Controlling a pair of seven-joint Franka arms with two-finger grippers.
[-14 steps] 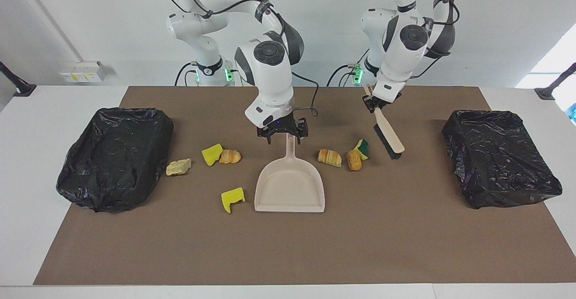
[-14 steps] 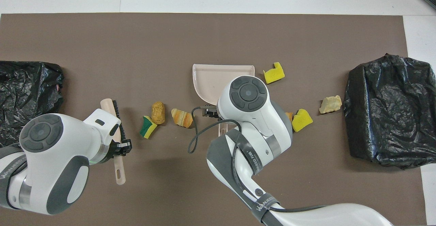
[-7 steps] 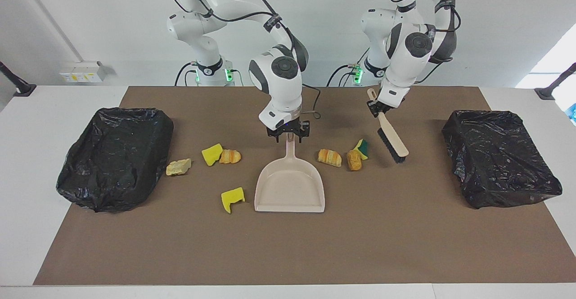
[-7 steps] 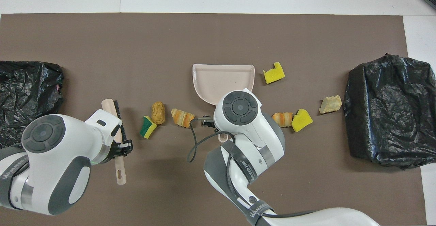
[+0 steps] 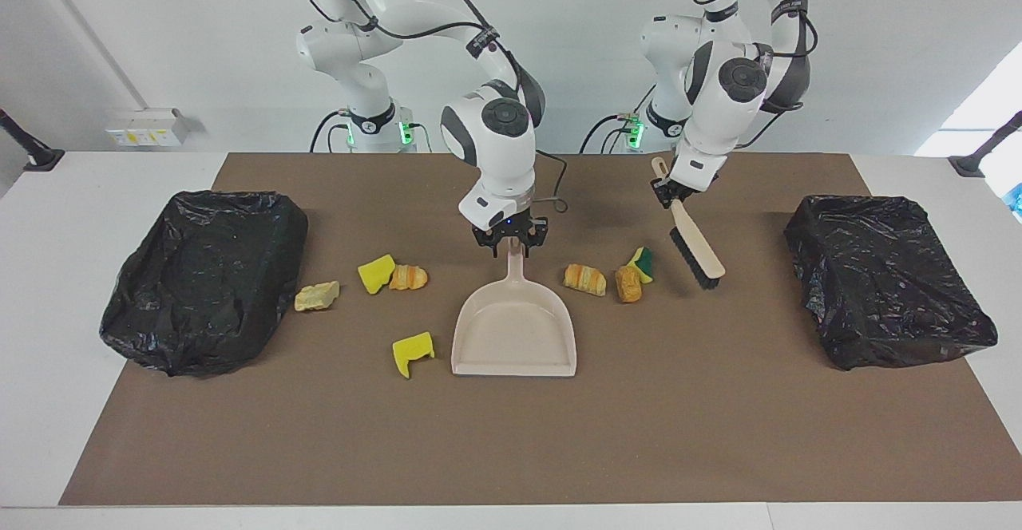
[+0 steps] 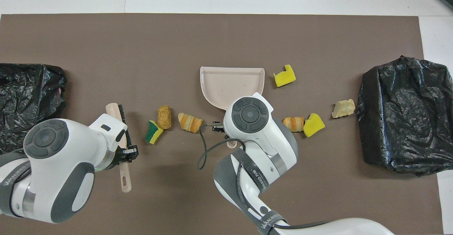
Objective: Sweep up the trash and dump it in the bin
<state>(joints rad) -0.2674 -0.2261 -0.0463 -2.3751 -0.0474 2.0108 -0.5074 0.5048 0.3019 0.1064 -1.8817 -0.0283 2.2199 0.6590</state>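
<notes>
Tool-grasping step: the left gripper's (image 5: 667,193) fingers hold the wooden black-bristled brush (image 5: 696,252). The right gripper (image 5: 509,241) is at the beige plastic dustpan's (image 5: 513,330) handle, mid-frame; its fingers I cannot tell. Next, it needs a firm hold there.

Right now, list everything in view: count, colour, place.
Dustpan: one, beige, flat at the mat's middle.
Brush: one, beige handle and black bristles, held tilted over the mat.
Sponge bits: three, yellow, one green-backed; two toward the right arm's end.
Bread lumps: three, golden-brown, either side of the dustpan handle.
Pale chunk: one, beige, beside a bin.
Bins: two, black-bagged, one at each end.
Mat: one, brown.
Left gripper: shut on the brush.
Right gripper: at the dustpan handle.
</notes>
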